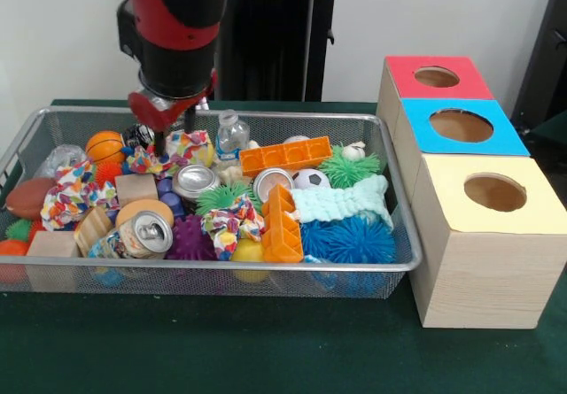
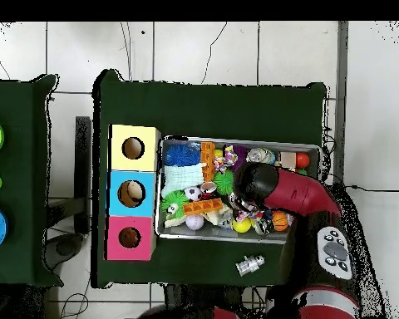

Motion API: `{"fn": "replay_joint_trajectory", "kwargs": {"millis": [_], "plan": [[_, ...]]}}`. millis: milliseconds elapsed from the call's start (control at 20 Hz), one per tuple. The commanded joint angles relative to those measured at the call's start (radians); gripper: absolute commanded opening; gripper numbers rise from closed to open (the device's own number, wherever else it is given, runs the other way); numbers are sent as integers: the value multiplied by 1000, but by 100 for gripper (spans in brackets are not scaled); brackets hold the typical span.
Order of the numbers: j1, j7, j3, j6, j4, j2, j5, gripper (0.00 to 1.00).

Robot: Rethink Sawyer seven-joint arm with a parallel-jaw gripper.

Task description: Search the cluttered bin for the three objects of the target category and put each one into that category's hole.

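The wire mesh bin (image 1: 403, 195) is full of mixed toys; it also shows in the overhead view (image 2: 239, 239). My gripper (image 1: 174, 133) hangs at the bin's far left part, its two fingers apart and empty, just above a patterned cloth (image 1: 182, 146). A small yellow toy (image 1: 206, 155) lies right beside it; it also shows in the overhead view (image 2: 242, 224). Another yellow toy (image 1: 248, 252) lies half hidden at the bin's near edge under a cloth. No duck's beak shows. In the overhead view the arm's head (image 2: 257, 183) hides the gripper.
Three wooden boxes with holes stand right of the bin: red top (image 1: 436, 77), blue top (image 1: 461, 126), yellow top (image 1: 494, 192). The bin holds spiky balls (image 1: 350, 239), orange blocks (image 1: 283, 157), cans (image 1: 146, 230) and a small bottle (image 1: 232, 133). A metal thing (image 2: 249, 265) lies outside the bin.
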Motion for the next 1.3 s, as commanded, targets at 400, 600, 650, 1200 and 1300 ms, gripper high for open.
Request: {"fn": "replay_joint_trajectory", "kwargs": {"millis": [400, 600, 650, 1200, 1300], "plan": [[-61, 316, 339, -475, 263, -43, 144, 100], [-52, 309, 323, -549, 261, 9, 114, 100], [-30, 332, 304, -551, 256, 17, 127, 100], [73, 398, 225, -419, 314, -56, 199, 100], [85, 399, 222, -392, 330, -65, 205, 100]]}}
